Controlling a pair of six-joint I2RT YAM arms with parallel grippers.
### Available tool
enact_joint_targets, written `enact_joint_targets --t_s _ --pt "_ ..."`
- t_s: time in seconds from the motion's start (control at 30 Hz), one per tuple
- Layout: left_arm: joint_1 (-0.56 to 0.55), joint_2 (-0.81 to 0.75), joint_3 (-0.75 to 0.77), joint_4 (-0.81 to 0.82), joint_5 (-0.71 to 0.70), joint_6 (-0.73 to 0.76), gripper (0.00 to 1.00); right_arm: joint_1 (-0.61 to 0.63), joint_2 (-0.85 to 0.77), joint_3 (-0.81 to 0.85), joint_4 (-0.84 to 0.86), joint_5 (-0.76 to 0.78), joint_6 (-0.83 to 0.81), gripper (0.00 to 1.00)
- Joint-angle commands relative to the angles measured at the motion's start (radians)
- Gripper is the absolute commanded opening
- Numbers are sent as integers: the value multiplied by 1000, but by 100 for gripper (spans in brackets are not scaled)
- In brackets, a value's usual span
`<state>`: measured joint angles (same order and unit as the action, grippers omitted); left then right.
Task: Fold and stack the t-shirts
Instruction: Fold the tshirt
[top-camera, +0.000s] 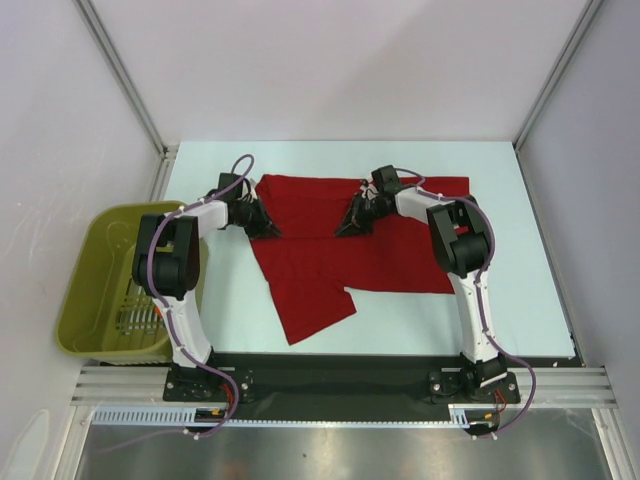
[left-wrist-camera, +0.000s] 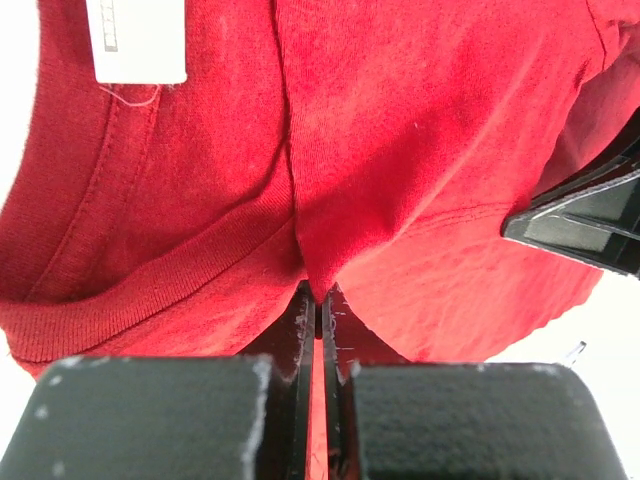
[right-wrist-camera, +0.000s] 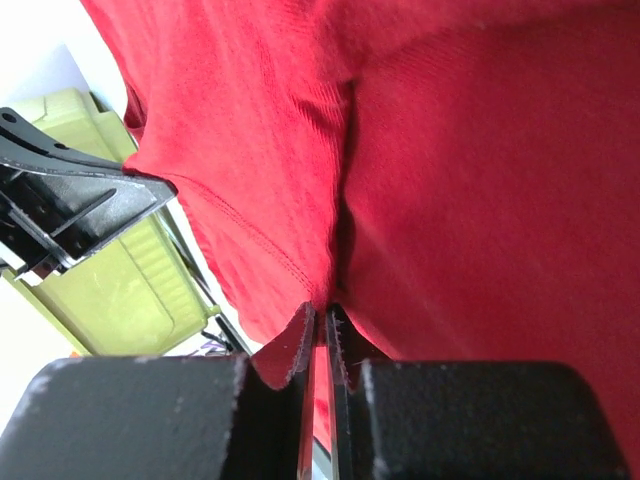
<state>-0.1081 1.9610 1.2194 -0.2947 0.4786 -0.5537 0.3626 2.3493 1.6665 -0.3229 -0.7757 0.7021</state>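
Item under inspection: one dark red t-shirt (top-camera: 330, 250).
T-shirt position: lay spread on the pale table (top-camera: 540, 250), to the right of the olive-green basket (top-camera: 85, 290) and apart from it. One flap trailed toward the near side, level with the basket's near end.
T-shirt condition: rumpled rather than flat, and drawn up into a ridge at two points along its far part.
Neck label (left-wrist-camera: 135, 40): white, seen in the left wrist view beside the ribbed neckband (left-wrist-camera: 150, 290). Print too small to read.
Left gripper (top-camera: 268, 228): stood at the shirt edge nearest the basket. Fingers pressed together with only a sliver between them — a fold of red cloth pinched at the tips.
Right gripper (top-camera: 350, 228): stood farther from the basket, over the middle of the shirt and facing the left one. Fingers drawn nearly together, with a crease of the same cloth caught between the tips.
Gripper spacing: near each other, not touching, with red cloth between.
Basket: sat at the table's left edge, beside the left arm. Contents could not be made out.
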Motion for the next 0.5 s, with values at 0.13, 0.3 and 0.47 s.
enact_joint_targets --t_s 0.13,0.3,0.47 --pt "5 -91 -4 -9 15 -17 0 -22 -85 38 -108 -42 -73 2" --pt "7 -111 -26 -11 8 -25 0 -14 -71 33 -123 -65 -84 2" --pt "10 -146 -38 -21 -27 -28 0 -11 -77 30 -130 -71 -90 3"
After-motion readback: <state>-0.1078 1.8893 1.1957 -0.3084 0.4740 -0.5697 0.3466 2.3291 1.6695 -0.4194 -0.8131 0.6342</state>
